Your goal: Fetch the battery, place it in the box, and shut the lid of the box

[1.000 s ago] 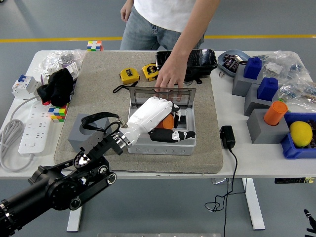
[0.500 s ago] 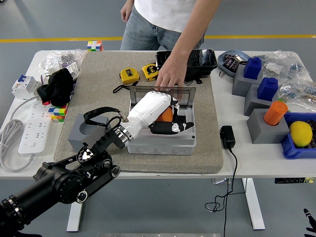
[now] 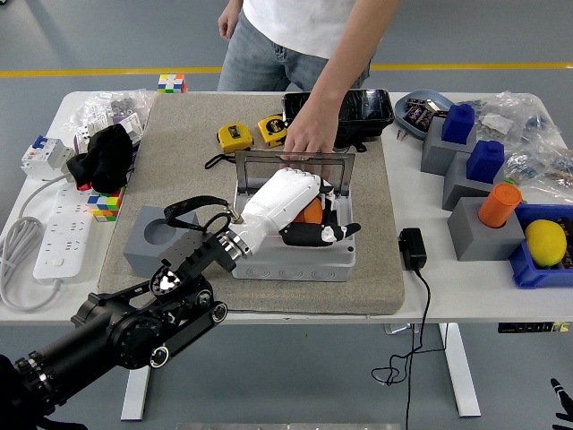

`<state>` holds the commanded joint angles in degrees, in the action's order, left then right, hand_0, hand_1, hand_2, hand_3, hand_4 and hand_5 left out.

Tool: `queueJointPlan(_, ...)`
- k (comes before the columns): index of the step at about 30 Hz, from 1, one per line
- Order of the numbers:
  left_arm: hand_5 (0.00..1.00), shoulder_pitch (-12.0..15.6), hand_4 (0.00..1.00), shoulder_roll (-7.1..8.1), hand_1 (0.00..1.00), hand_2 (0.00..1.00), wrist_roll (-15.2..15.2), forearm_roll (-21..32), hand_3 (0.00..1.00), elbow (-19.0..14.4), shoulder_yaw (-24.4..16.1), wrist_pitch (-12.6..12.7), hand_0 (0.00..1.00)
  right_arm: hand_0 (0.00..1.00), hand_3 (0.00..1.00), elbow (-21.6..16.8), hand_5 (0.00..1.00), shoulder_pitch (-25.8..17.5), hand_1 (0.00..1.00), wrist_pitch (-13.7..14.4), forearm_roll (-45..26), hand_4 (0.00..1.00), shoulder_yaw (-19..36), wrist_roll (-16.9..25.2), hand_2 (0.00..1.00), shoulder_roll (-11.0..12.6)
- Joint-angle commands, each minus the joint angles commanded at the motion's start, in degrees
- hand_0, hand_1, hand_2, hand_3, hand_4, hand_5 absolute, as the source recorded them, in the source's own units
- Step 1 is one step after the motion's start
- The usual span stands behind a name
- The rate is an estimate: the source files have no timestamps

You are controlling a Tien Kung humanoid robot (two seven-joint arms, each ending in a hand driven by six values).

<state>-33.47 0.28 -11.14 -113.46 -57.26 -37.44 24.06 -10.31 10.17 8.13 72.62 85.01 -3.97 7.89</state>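
Observation:
A grey plastic box (image 3: pixel 295 265) sits on the tan mat, and its clear lid (image 3: pixel 291 167) stands up at the far side. A person's hand (image 3: pixel 309 139) rests on the lid's top edge. My left hand (image 3: pixel 309 226), white with black fingers (image 3: pixel 320 234), reaches into the box from the left. It is curled on an orange battery (image 3: pixel 312 213), which peeks out under the palm. The rest of the box's inside is hidden. Only a black sliver of my right arm (image 3: pixel 560 396) shows at the bottom right corner.
Two yellow tape measures (image 3: pixel 235 137) and a black tray (image 3: pixel 354 112) lie behind the box. A grey block with a hole (image 3: pixel 146 242) stands to its left and a black charger (image 3: pixel 413 248) to its right. Grey-and-blue blocks (image 3: pixel 457 134) and a lemon (image 3: pixel 545 242) crowd the right side.
My left arm has pushed forward and its hand has shifted slightly right and farther into the box with the battery. The person's hand stays on the lid.

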Motion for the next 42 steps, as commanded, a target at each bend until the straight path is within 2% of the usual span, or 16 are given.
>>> queueJointPlan(6,0.811,-0.72,0.825,-0.28,0.002,0.002,0.73,-2.46,0.002,1.52,0.35,0.53,0.026,0.789,0.793,0.00,0.998,-0.08,0.735,-0.03,0.15,0.998,-0.04,-0.05,0.746,-0.05)
queueJointPlan(18,0.814,-1.25,0.825,-0.28,0.002,0.002,0.74,-2.52,0.002,2.54,-0.06,0.33,0.027,0.789,0.794,0.00,0.998,0.19,0.735,-0.03,0.01,0.998,-0.07,-0.06,0.746,-0.05)
queueJointPlan(19,0.852,-1.23,0.839,-0.28,0.002,0.002,0.74,-2.53,0.002,2.46,-0.09,0.26,0.028,0.789,0.794,0.00,0.998,0.21,0.736,-0.03,-0.01,0.998,-0.08,-0.05,0.746,-0.06)
queueJointPlan(24,0.852,-1.18,0.839,-0.28,0.002,0.002,0.27,-2.01,0.002,2.36,-0.04,0.13,0.028,0.789,0.794,0.00,0.998,0.22,0.736,-0.04,0.05,0.998,-0.07,-0.09,0.746,-0.10)
queueJointPlan(25,0.933,-1.20,0.860,-0.28,0.002,0.002,0.16,-1.92,0.002,2.42,-0.05,0.22,0.036,0.789,0.793,0.00,0.998,0.24,0.735,-0.04,0.03,0.998,-0.08,-0.08,0.746,-0.11)
queueJointPlan(42,0.935,-2.40,0.864,-0.28,0.002,0.004,-0.44,-1.40,0.002,4.39,0.35,0.34,0.040,0.789,0.794,0.00,0.998,0.42,0.735,-0.05,0.00,0.998,-0.28,-0.14,0.746,-0.03)
